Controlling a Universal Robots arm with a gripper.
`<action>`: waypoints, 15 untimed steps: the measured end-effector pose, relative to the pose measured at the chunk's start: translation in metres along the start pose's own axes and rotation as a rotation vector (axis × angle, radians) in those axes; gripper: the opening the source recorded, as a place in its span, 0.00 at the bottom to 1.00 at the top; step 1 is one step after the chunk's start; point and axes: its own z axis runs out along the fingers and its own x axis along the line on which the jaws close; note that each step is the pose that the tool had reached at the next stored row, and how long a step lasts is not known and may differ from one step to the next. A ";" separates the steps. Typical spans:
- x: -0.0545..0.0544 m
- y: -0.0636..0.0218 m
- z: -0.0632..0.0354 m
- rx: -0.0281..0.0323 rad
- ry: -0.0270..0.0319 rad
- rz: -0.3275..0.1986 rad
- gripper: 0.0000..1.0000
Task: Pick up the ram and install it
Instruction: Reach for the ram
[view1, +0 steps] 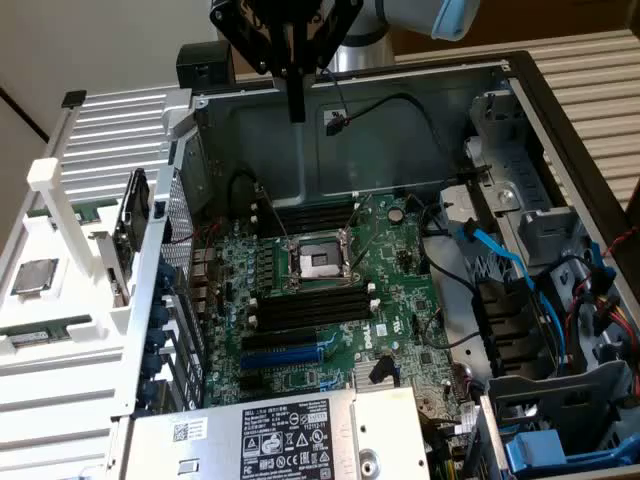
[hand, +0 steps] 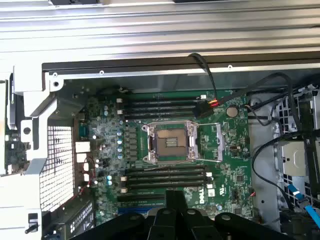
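Green and flat, what looks to be the ram (view1: 32, 335) lies in the white rack (view1: 110, 125) at the exterior view's left. It is near the square silver chip (view1: 35, 277) and well apart from the claw (view1: 297, 108). That claw hangs high over the open computer case (view1: 400, 130), near its back wall and above the motherboard (view1: 400, 290). Whether it is released or clenched I cannot tell, and nothing green is visible in it. By my reading the pick-up is not yet made, so the task stands at its first step. A grasp would call for the claw to line up square with the stick's long sides (it is thin and lies low between the rack's ribs). Seating it would call for the stick held parallel to the long black slots (view1: 310, 310), with the white end clips (view1: 372, 289) swung open.

From the wrist, the board is seen straight down. The bare processor socket (hand: 170, 142) sits in the middle, with a bank of long black slots (hand: 165, 176) on each side of it, all apparently empty. Their direction and spacing read plainly here, where the exterior view sees them slanted and the far bank in shadow. The exterior view, in turn, gives the rack's trays and the claw's height over the case.
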 end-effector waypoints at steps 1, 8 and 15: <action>0.000 0.0000 0.0000 0.0000 0.0000 0.000 0.11; 0.000 0.0000 0.0000 0.0000 0.0000 0.000 0.11; 0.004 -0.0003 -0.0001 -0.0003 -0.0053 0.000 0.11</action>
